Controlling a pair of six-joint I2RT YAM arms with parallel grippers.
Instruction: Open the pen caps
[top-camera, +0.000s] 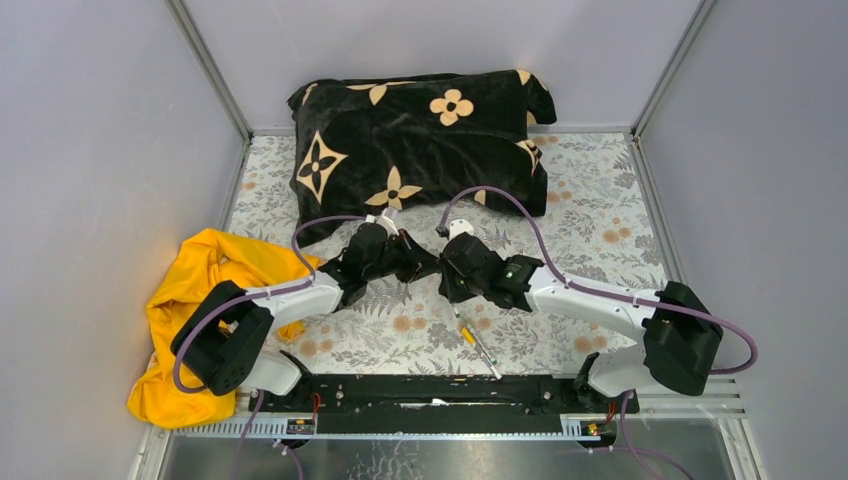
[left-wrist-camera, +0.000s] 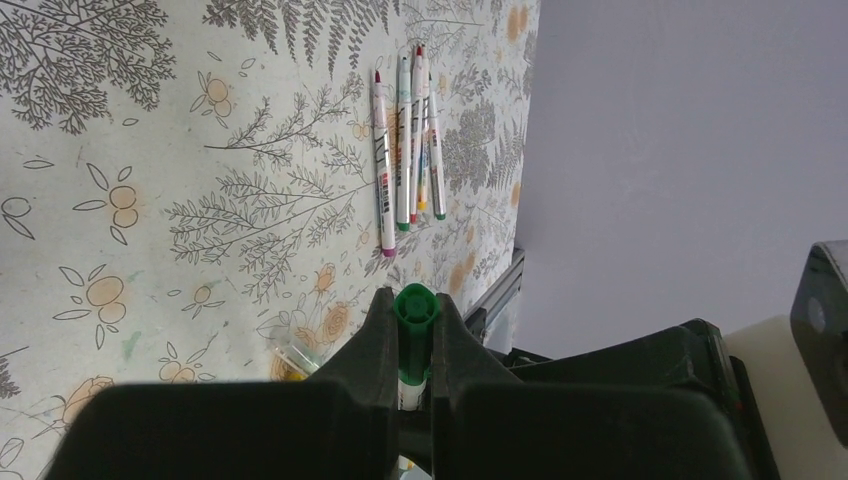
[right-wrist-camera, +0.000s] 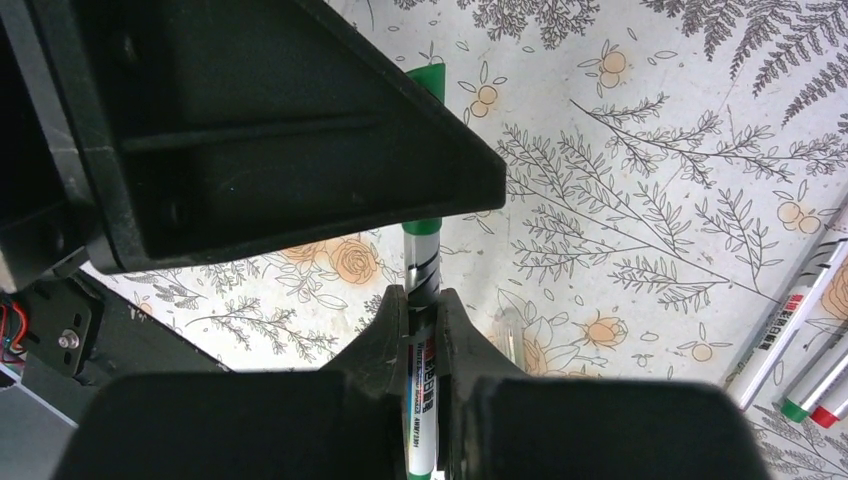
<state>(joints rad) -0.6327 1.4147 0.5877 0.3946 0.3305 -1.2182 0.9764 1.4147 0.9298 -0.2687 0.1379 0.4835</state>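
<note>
From above, the left fingers (top-camera: 418, 262) and right fingers (top-camera: 447, 268) meet tip to tip over the middle of the bench (top-camera: 600, 200), in front of a black cushion (top-camera: 420, 140) at the far edge. Loose pens (top-camera: 478, 342) lie toward the near edge.

Left wrist: the left fingers (left-wrist-camera: 375, 340) are clamped on the green pen cap (left-wrist-camera: 414, 303).

Right wrist: the right fingers (right-wrist-camera: 385, 330) pinch the whitish pen barrel (right-wrist-camera: 423, 275). The green pen cap (right-wrist-camera: 430, 80) sits at its far end, inside the left fingers.

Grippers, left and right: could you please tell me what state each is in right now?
Left gripper: shut on the green pen cap.
Right gripper: shut on the pen barrel.
</note>
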